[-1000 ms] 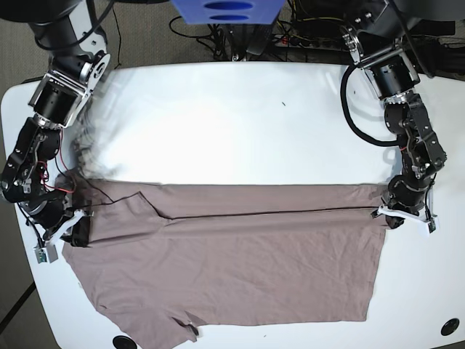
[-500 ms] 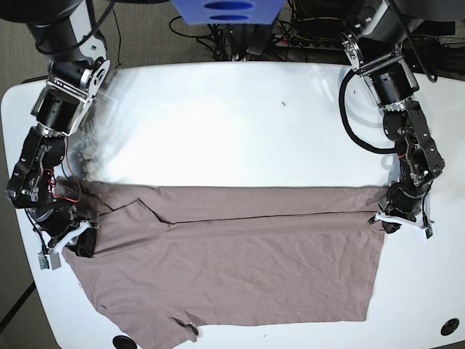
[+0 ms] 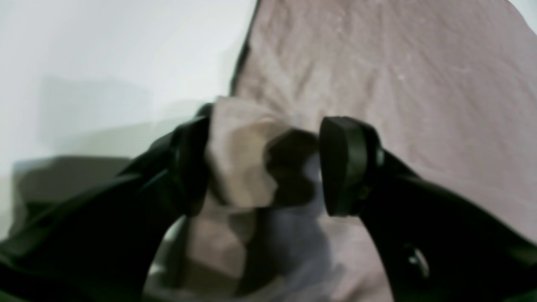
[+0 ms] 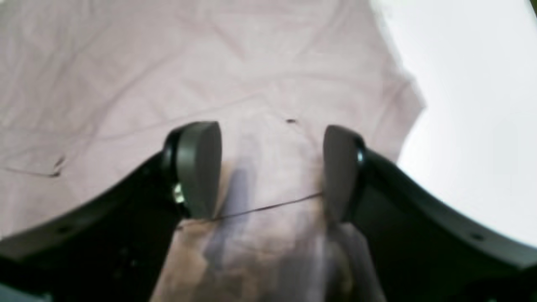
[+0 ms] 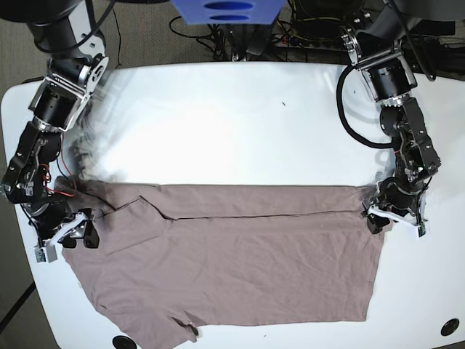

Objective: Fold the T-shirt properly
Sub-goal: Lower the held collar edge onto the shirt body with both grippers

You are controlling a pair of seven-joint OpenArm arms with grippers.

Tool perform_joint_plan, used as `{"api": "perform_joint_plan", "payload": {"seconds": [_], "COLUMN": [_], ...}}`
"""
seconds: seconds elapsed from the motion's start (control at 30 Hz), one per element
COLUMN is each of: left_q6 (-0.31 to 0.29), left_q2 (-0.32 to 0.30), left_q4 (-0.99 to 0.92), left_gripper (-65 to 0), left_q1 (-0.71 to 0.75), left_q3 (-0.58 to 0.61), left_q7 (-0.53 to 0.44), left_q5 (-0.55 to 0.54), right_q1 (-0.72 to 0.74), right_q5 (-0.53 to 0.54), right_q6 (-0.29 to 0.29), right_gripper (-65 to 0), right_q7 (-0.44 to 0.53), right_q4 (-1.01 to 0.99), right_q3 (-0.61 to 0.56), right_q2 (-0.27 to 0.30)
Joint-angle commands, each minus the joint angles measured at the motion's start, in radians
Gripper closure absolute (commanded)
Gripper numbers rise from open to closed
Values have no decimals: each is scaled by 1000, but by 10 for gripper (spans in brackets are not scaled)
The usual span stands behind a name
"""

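You have the T-shirt [image 5: 240,254] spread low across the white table [image 5: 240,123], its upper band already doubled over along a long horizontal crease. Both pincers stand released: the right gripper [image 4: 270,167] hovers over flat cloth near the sleeve end with nothing between its pads, while the left gripper [image 3: 264,165] has its jaws parted around a puckered tuft at the hem end that looks about to drop free. Lift each arm straight up and clear before travelling sideways, so no fold snags a fingertip and drags the crease out of line; then pick your next corners
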Motion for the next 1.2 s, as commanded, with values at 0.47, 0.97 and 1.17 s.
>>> {"api": "perform_joint_plan", "payload": {"seconds": [0.47,0.97,1.17], "left_q6": [4,-4,-6], "left_q2": [-19,-28,-28], "left_q4": [141,141,139], "left_gripper": [-427,-437,-418], "left_q1": [85,115,105], "left_q3": [2,39,52], "left_q7": [-70,-35,-21], "left_q5": [67,16,17], "right_q1": [-91,-100,-96], "right_q5": [70,62,59], "right_q6": [5,-45,-81], "right_gripper": [-360,-379,-379], "right_q7": [-72,-53,-51], "right_q4": [193,202,156], "right_q3": [43,62,87], "right_q2": [29,26,39]}}
